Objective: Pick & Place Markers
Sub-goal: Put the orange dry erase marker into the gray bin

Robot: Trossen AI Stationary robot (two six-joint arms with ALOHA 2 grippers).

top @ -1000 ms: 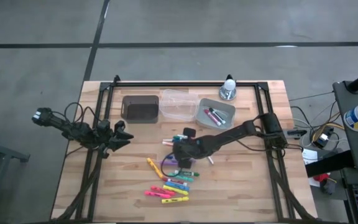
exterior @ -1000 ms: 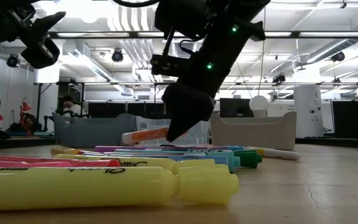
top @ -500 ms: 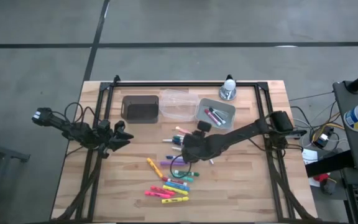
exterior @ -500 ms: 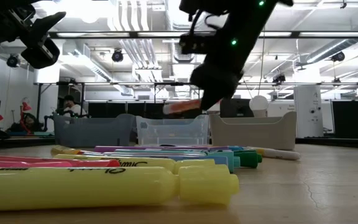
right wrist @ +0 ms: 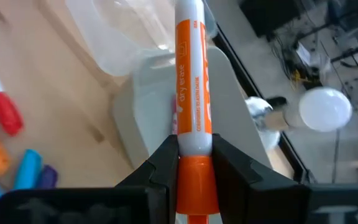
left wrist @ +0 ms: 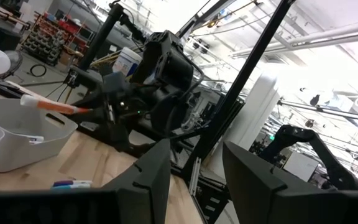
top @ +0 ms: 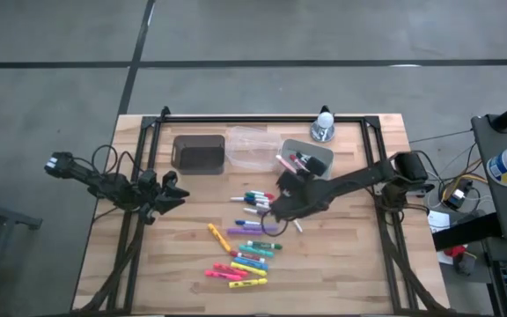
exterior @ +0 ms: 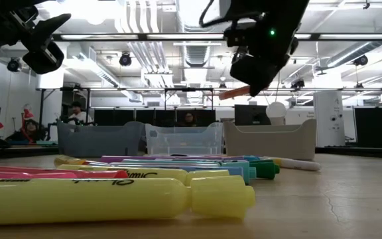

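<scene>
The right tool (right wrist: 190, 163) is clamped on a white-barrelled dry-erase marker with an orange cap (right wrist: 190, 81), held above the counter (top: 350, 255). Its long axis points straight ahead at the grey rectangular plastic bin (right wrist: 143, 118), which lies just beyond. The left tool (top: 171, 192), fingers apart, waits well off at the counter's left edge.

Four views: high camera looked straight down over the whole table (top: 359, 264); low camera sat at tabletop level, close behind the markers (exterior: 111, 192), facing the room; each wrist camera looked past its fingers, both catching the grey bin (left wrist: 17, 140).
</scene>
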